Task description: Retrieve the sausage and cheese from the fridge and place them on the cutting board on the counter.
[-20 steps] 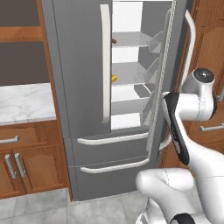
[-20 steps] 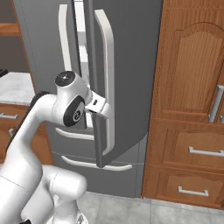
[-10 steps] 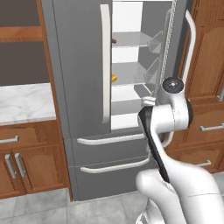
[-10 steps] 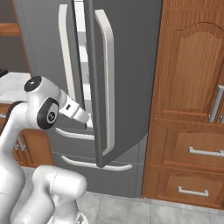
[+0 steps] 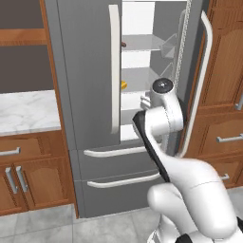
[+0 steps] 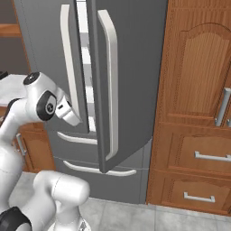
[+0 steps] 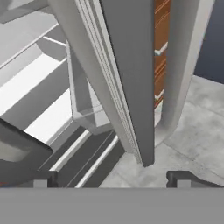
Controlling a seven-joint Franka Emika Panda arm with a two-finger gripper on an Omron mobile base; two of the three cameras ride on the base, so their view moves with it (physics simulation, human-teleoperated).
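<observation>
kitchen fridge (image 5: 90,71) shows one cheese (image 5: 124,85), one sausage (image 5: 123,44); fingers (image 7: 186,178) apart.

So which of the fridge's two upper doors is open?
The right-hand door is open, swung outward so the white shelves show inside. The left-hand door sits shut, flush with the drawers below.

Rendering was evenly, flatly lit, with soft shadows and no glare; hand view slightly blurred, edges undistorted.
</observation>
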